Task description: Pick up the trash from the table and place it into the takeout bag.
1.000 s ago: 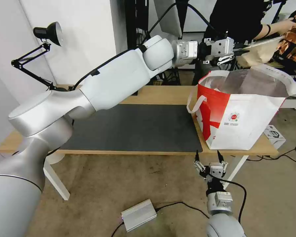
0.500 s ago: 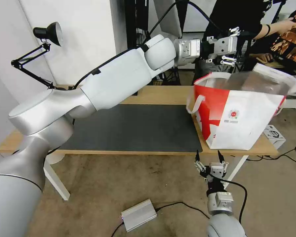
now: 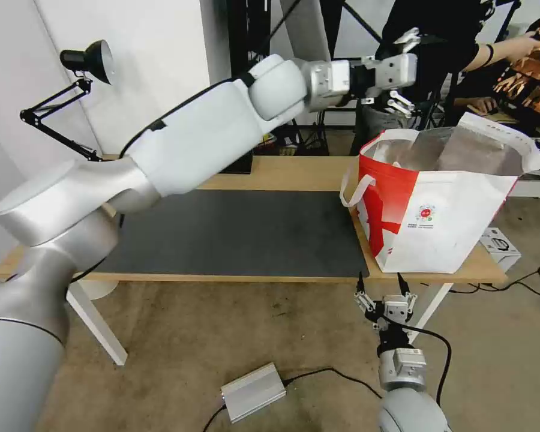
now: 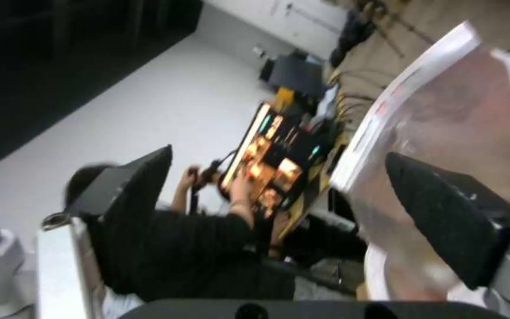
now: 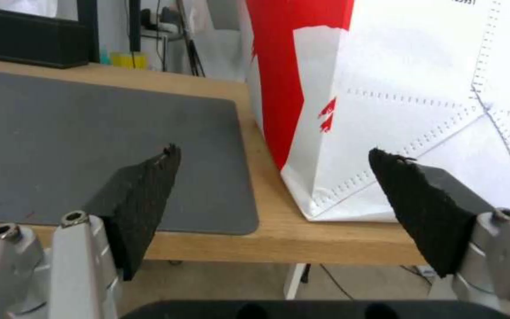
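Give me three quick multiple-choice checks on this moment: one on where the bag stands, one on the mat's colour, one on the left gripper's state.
1. Where does the takeout bag stand?
A. on the table's right end
B. on the floor
C. on the middle of the mat

2. What colour is the mat?
A. red
B. dark grey
C. beige

3. The left gripper is:
A. shut on a cup
B. shut on a bag handle
C. open, holding nothing

Answers:
1 A: its base sits on the wood of the table, beside the mat.
2 B: both views show dark grey.
3 C: its fingers stand spread, above the bag.
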Tool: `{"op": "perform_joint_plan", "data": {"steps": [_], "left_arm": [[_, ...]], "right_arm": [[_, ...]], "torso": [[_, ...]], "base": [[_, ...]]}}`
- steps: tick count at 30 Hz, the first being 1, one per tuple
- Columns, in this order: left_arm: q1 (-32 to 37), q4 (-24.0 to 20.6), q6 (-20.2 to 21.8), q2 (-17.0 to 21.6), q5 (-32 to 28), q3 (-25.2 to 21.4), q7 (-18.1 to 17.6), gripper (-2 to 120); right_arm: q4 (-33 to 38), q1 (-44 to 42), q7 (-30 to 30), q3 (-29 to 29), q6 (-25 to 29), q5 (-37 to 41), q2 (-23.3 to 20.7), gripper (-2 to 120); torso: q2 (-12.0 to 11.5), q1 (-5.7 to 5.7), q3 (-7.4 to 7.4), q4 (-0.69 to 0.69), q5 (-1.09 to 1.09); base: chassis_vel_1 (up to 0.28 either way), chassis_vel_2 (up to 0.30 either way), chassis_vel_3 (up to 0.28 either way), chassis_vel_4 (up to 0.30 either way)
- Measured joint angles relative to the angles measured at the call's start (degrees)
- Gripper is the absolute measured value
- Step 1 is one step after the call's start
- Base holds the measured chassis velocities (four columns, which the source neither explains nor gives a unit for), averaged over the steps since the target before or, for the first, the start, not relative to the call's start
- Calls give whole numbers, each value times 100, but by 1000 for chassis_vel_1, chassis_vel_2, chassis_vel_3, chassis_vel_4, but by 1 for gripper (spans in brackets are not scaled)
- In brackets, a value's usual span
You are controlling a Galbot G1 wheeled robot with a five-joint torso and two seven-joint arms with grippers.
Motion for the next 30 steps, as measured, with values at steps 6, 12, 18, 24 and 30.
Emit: {"op": "perform_joint_plan", "data": {"steps": [6, 12, 18, 24, 30], "left_arm": [[115, -441, 208, 792, -248, -206, -131, 100], [409, -882, 395, 1644, -398, -560, -238, 100], [812, -1240, 539, 2316, -446, -1069, -266, 100], [1516, -1816, 741, 3082, -580, -1865, -388, 100], [2910, -2444, 912, 3686, -658, -3016, -566, 100]], "right_arm": [[-9, 27, -8, -26, -31, 3, -1, 86], [-22, 52, -16, -38, -51, 5, -10, 86], [-34, 46, -22, -38, -55, 7, -24, 86], [-40, 45, -102, -52, -68, 8, -20, 86], [-38, 69, -123, -55, -113, 8, -42, 86]], "torso": [[0, 0, 0, 0, -1], [0, 0, 0, 0, -1], [0, 0, -1, 1, -1], [0, 0, -1, 1, 0], [0, 0, -1, -1, 1]], "base": [[0, 0, 0, 0], [0, 0, 0, 0], [0, 0, 0, 0], [0, 0, 0, 0], [0, 0, 0, 0]]}}
